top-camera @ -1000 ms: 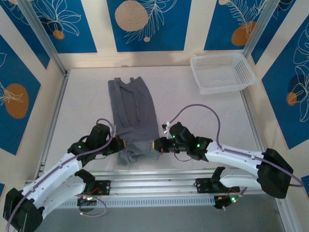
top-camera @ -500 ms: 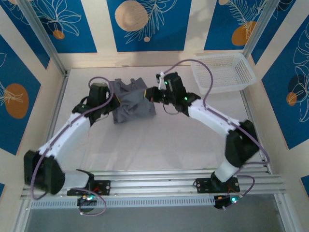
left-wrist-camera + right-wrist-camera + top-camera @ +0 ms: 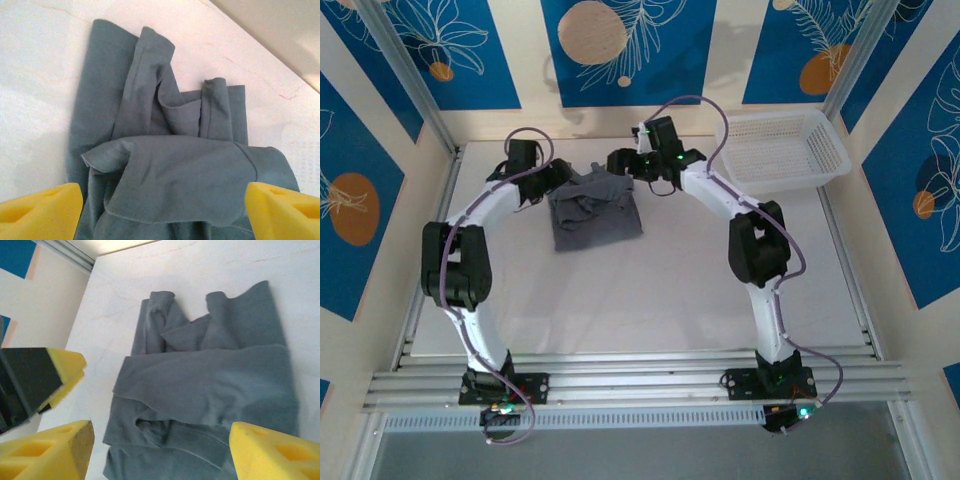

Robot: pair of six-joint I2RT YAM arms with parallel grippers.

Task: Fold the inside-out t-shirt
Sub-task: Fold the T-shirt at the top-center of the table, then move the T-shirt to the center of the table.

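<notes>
The inside-out t-shirt (image 3: 596,212) lies as a dark grey folded bundle at the back middle of the table, its top layer doubled over and wrinkled. My left gripper (image 3: 553,181) hovers at the bundle's far left corner, open. In the left wrist view its yellow fingertips (image 3: 41,211) stand wide apart over the t-shirt (image 3: 170,165), with nothing between them. My right gripper (image 3: 621,163) is at the far right corner, also open. In the right wrist view the t-shirt (image 3: 210,385) lies flat below the right gripper (image 3: 162,452), free of both pads.
A white mesh basket (image 3: 782,150) stands at the back right. The back wall runs close behind both grippers. The left gripper's yellow finger (image 3: 62,371) shows beside the cloth in the right wrist view. Bare table (image 3: 650,300) stretches in front of the bundle.
Both grippers carried the shirt's near end from the front of the table to the far end, doubling it over. They have since opened and let go of the cloth.
</notes>
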